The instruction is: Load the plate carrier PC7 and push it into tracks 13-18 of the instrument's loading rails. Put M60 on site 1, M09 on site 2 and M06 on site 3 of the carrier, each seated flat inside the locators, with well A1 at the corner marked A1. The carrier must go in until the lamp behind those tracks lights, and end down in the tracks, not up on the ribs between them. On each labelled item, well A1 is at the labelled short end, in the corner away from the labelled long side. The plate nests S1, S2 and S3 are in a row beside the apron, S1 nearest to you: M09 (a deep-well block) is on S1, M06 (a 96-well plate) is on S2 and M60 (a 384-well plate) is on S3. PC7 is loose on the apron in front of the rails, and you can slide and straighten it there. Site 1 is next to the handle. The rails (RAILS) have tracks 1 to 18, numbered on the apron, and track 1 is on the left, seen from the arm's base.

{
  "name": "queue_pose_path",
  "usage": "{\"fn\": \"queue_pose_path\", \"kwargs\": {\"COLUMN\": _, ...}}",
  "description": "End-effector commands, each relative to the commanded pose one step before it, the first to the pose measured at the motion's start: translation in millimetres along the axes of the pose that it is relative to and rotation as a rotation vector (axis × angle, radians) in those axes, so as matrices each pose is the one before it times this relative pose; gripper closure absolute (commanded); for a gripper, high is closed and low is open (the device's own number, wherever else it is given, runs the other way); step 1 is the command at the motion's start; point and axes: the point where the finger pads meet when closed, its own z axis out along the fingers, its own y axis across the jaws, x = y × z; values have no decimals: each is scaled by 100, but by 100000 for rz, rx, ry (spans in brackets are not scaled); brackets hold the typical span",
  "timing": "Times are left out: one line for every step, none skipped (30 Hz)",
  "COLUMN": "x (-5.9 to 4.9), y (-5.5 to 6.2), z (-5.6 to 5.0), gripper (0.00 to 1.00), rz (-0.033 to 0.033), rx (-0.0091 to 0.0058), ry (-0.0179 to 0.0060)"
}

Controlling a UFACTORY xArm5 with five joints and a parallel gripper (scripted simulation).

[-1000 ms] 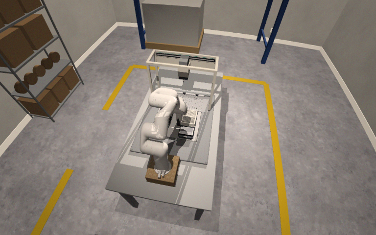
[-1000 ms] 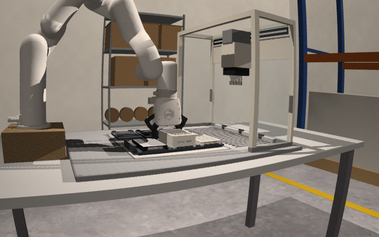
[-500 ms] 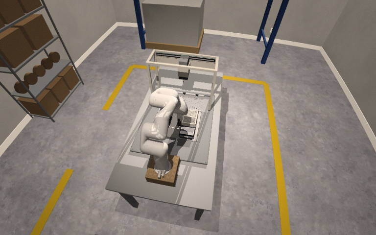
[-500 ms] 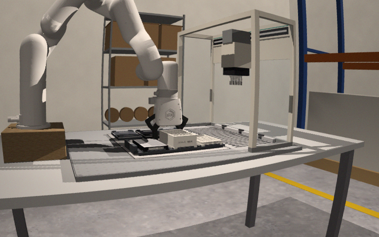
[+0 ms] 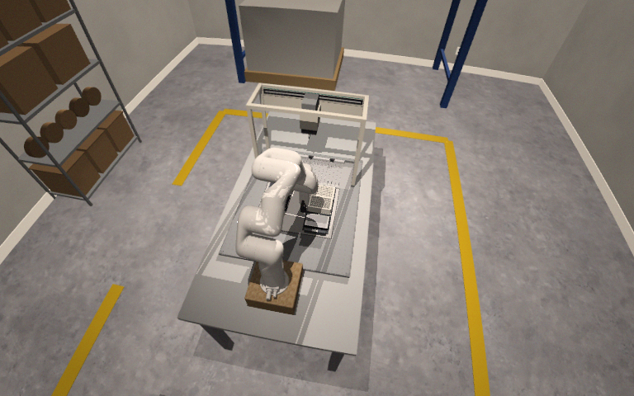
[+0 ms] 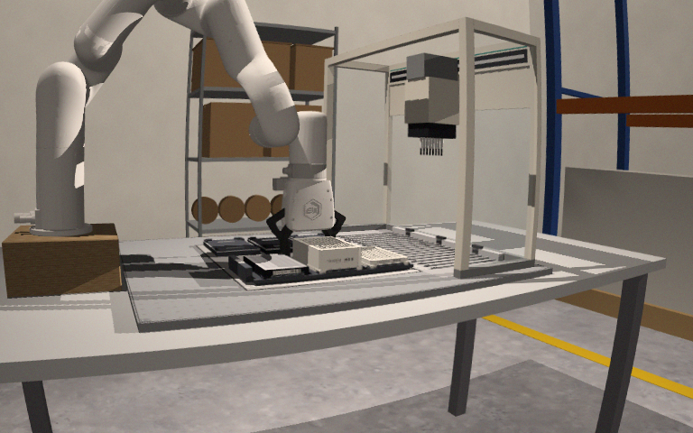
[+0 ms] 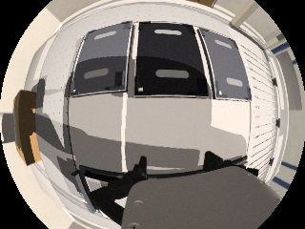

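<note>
Black carrier PC7 (image 6: 327,272) is lying on the apron (image 6: 286,300) in front of the rails (image 6: 419,244), w/ three plates sitting on it: a flat dark-framed one (image 6: 278,263) at the handle end, the tall white deep-well block M09 (image 6: 327,253) in the middle, and a low white plate (image 6: 383,255) nearest the rails. Labels too small to read. Gripper (image 6: 306,232) is hanging just behind M09, at about 10 o'clock from it in the exterior view, released, fingers spread wide, grasping nothing. In the wrist view three dark nests (image 7: 172,57) are sitting in a row, bare.
</note>
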Motion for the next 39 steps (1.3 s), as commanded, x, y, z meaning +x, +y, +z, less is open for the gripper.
{"fn": "queue_pose_path", "kwargs": {"x": -234, "y": 155, "z": -133, "gripper": 0, "rz": 20, "rx": -460, "ry": 1017}}
{"fn": "queue_pose_path", "kwargs": {"x": -50, "y": 0, "z": 0, "gripper": 0, "rz": 0, "rx": 0, "ry": 0}}
{"fn": "queue_pose_path", "kwargs": {"x": -50, "y": 0, "z": 0, "gripper": 0, "rz": 0, "rx": 0, "ry": 0}}
{"fn": "queue_pose_path", "kwargs": {"x": -50, "y": 0, "z": 0, "gripper": 0, "rz": 0, "rx": 0, "ry": 0}}
{"fn": "queue_pose_path", "kwargs": {"x": -50, "y": 0, "z": 0, "gripper": 0, "rz": 0, "rx": 0, "ry": 0}}
{"fn": "queue_pose_path", "kwargs": {"x": -50, "y": 0, "z": 0, "gripper": 0, "rz": 0, "rx": 0, "ry": 0}}
{"fn": "queue_pose_path", "kwargs": {"x": -50, "y": 0, "z": 0, "gripper": 0, "rz": 0, "rx": 0, "ry": 0}}
{"fn": "queue_pose_path", "kwargs": {"x": -50, "y": 0, "z": 0, "gripper": 0, "rz": 0, "rx": 0, "ry": 0}}
{"fn": "queue_pose_path", "kwargs": {"x": -50, "y": 0, "z": 0, "gripper": 0, "rz": 0, "rx": 0, "ry": 0}}
{"fn": "queue_pose_path", "kwargs": {"x": -50, "y": 0, "z": 0, "gripper": 0, "rz": 0, "rx": 0, "ry": 0}}
{"fn": "queue_pose_path", "kwargs": {"x": -50, "y": 0, "z": 0, "gripper": 0, "rz": 0, "rx": 0, "ry": 0}}
{"fn": "queue_pose_path", "kwargs": {"x": -50, "y": 0, "z": 0, "gripper": 0, "rz": 0, "rx": 0, "ry": 0}}
{"fn": "queue_pose_path", "kwargs": {"x": 0, "y": 0, "z": 0, "gripper": 0, "rz": 0, "rx": 0, "ry": 0}}
{"fn": "queue_pose_path", "kwargs": {"x": 0, "y": 0, "z": 0, "gripper": 0, "rz": 0, "rx": 0, "ry": 0}}
{"fn": "queue_pose_path", "kwargs": {"x": -50, "y": 0, "z": 0, "gripper": 0, "rz": 0, "rx": 0, "ry": 0}}
{"fn": "queue_pose_path", "kwargs": {"x": -50, "y": 0, "z": 0, "gripper": 0, "rz": 0, "rx": 0, "ry": 0}}
{"fn": "queue_pose_path", "kwargs": {"x": -50, "y": 0, "z": 0, "gripper": 0, "rz": 0, "rx": 0, "ry": 0}}
{"fn": "queue_pose_path", "kwargs": {"x": -50, "y": 0, "z": 0, "gripper": 0, "rz": 0, "rx": 0, "ry": 0}}
{"fn": "queue_pose_path", "kwargs": {"x": -50, "y": 0, "z": 0, "gripper": 0, "rz": 0, "rx": 0, "ry": 0}}
{"fn": "queue_pose_path", "kwargs": {"x": -50, "y": 0, "z": 0, "gripper": 0, "rz": 0, "rx": 0, "ry": 0}}
{"fn": "queue_pose_path", "kwargs": {"x": -50, "y": 0, "z": 0, "gripper": 0, "rz": 0, "rx": 0, "ry": 0}}
{"fn": "queue_pose_path", "kwargs": {"x": -50, "y": 0, "z": 0, "gripper": 0, "rz": 0, "rx": 0, "ry": 0}}
{"fn": "queue_pose_path", "kwargs": {"x": -50, "y": 0, "z": 0, "gripper": 0, "rz": 0, "rx": 0, "ry": 0}}
{"fn": "queue_pose_path", "kwargs": {"x": -50, "y": 0, "z": 0, "gripper": 0, "rz": 0, "rx": 0, "ry": 0}}
{"fn": "queue_pose_path", "kwargs": {"x": -50, "y": 0, "z": 0, "gripper": 0, "rz": 0, "rx": 0, "ry": 0}}
{"fn": "queue_pose_path", "kwargs": {"x": -50, "y": 0, "z": 0, "gripper": 0, "rz": 0, "rx": 0, "ry": 0}}
{"fn": "queue_pose_path", "kwargs": {"x": -50, "y": 0, "z": 0, "gripper": 0, "rz": 0, "rx": 0, "ry": 0}}
{"fn": "queue_pose_path", "kwargs": {"x": -50, "y": 0, "z": 0, "gripper": 0, "rz": 0, "rx": 0, "ry": 0}}
{"fn": "queue_pose_path", "kwargs": {"x": -50, "y": 0, "z": 0, "gripper": 0, "rz": 0, "rx": 0, "ry": 0}}
{"fn": "queue_pose_path", "kwargs": {"x": 0, "y": 0, "z": 0, "gripper": 0, "rz": 0, "rx": 0, "ry": 0}}
{"fn": "queue_pose_path", "kwargs": {"x": 0, "y": 0, "z": 0, "gripper": 0, "rz": 0, "rx": 0, "ry": 0}}
{"fn": "queue_pose_path", "kwargs": {"x": -24, "y": 0, "z": 0, "gripper": 0, "rz": 0, "rx": 0, "ry": 0}}
{"fn": "queue_pose_path", "kwargs": {"x": 0, "y": 0, "z": 0, "gripper": 0, "rz": 0, "rx": 0, "ry": 0}}
{"fn": "queue_pose_path", "kwargs": {"x": 0, "y": 0, "z": 0, "gripper": 0, "rz": 0, "rx": 0, "ry": 0}}
{"fn": "queue_pose_path", "kwargs": {"x": 0, "y": 0, "z": 0, "gripper": 0, "rz": 0, "rx": 0, "ry": 0}}
{"fn": "queue_pose_path", "kwargs": {"x": 0, "y": 0, "z": 0, "gripper": 0, "rz": 0, "rx": 0, "ry": 0}}
{"fn": "queue_pose_path", "kwargs": {"x": 0, "y": 0, "z": 0, "gripper": 0, "rz": 0, "rx": 0, "ry": 0}}
{"fn": "queue_pose_path", "kwargs": {"x": 0, "y": 0, "z": 0, "gripper": 0, "rz": 0, "rx": 0, "ry": 0}}
{"fn": "queue_pose_path", "kwargs": {"x": 0, "y": 0, "z": 0, "gripper": 0, "rz": 0, "rx": 0, "ry": 0}}
